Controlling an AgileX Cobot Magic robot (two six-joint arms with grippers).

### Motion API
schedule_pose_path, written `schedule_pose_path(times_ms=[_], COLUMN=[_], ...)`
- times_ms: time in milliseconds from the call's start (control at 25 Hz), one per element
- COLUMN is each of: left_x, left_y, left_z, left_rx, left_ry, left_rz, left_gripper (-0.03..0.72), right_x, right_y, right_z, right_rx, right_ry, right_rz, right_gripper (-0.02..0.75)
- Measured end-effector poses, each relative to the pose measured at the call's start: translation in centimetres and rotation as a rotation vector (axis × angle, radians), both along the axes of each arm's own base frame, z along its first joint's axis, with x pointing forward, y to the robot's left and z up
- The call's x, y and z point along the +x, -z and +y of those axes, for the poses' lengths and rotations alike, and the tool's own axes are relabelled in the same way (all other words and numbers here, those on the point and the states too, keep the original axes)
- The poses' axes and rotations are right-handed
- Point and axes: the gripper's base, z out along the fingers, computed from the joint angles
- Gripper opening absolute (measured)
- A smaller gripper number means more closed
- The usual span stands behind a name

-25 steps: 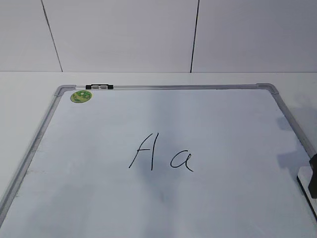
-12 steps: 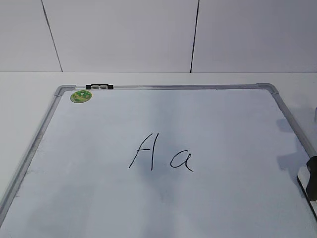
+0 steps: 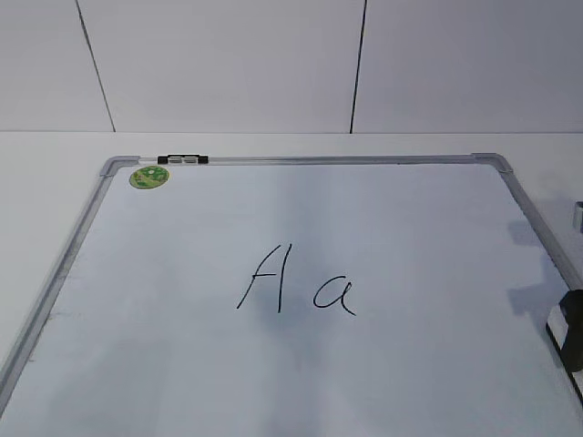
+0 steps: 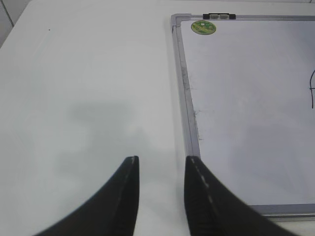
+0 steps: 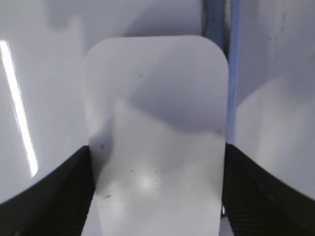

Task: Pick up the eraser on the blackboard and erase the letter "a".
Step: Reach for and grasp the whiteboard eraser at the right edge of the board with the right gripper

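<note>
- A bare robot test bench or lab: a plain white tabletop [image 3: 55, 155] backed by white wall panels [image 3: 228, 64] with dark seams.
- Only a dry-erase whiteboard [image 3: 301, 160] lies there.

The whiteboard [image 3: 301, 228] looks smooth and faintly glossy inside a dull grey metal frame [image 3: 346, 160]. The eraser [image 5: 155, 132] shows shiny white plastic. The bench [image 4: 83, 83] appears matt white.

Left gripper [image 4: 161, 169] parted, right gripper [image 5: 157, 162] apparently closed on something
</note>
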Motion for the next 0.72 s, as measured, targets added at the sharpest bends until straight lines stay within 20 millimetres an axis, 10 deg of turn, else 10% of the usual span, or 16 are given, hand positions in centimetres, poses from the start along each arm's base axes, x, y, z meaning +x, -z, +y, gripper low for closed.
schedule_pose_path(times_ms=[720], left_x=[0.0], left_y=[0.0], left_z=[0.0], left_rx=[0.0], left_ry=[0.0], left_rz=[0.0], left_gripper=[0.235], right_x=[0.0], right_y=[0.0], right_z=[0.0], right_rx=[0.0], right_ry=[0.0], right_rz=[0.0], right_gripper=[0.538])
